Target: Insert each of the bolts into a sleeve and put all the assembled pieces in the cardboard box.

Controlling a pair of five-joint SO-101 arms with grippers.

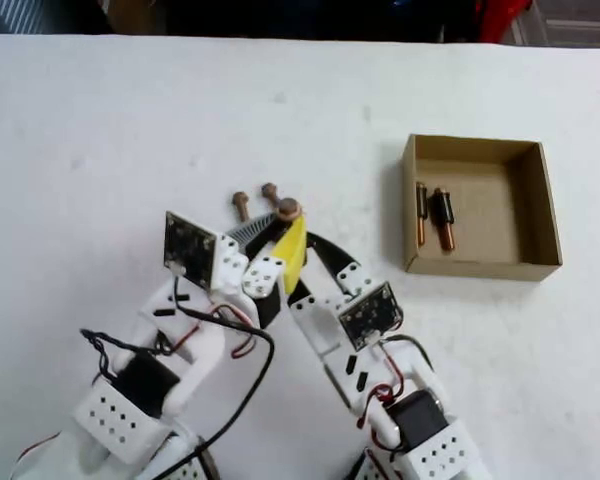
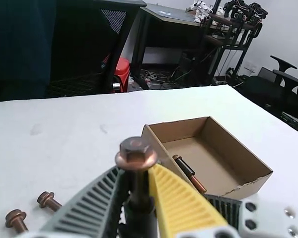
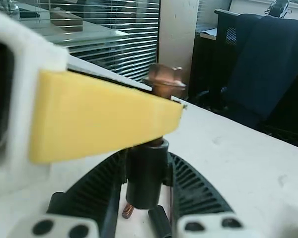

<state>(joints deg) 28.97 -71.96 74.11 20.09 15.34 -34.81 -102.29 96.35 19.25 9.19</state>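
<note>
**High view.** The two arms meet near the middle of the white surface [image 1: 130, 120]. The left jaws, one grey finger [image 1: 248, 232] and one yellow finger [image 1: 291, 252], are clenched on a copper bolt [image 1: 288, 209] held head up. The right jaws come in from the other side at the same spot. Two loose bolts [image 1: 240, 203] [image 1: 270, 192] lie on the surface just beside the held one. The cardboard box [image 1: 410, 200] stands well apart to the right. It holds two assembled pieces [image 1: 421, 212] [image 1: 443, 218] lying side by side against its left wall.

**Left wrist view.** The bolt's head [image 2: 136, 151] stands above the fingertips, and its shank runs down between the grey and yellow fingers. The box stands open beyond them, with one assembled piece [image 2: 188, 173] visible inside.

**Right wrist view.** The right jaws, two black ribbed fingers [image 3: 191, 191], grip a black sleeve [image 3: 146, 178] held upright. The bolt's shank enters the top of the sleeve, and its head stands clear above the yellow finger, which crosses in front.
</note>
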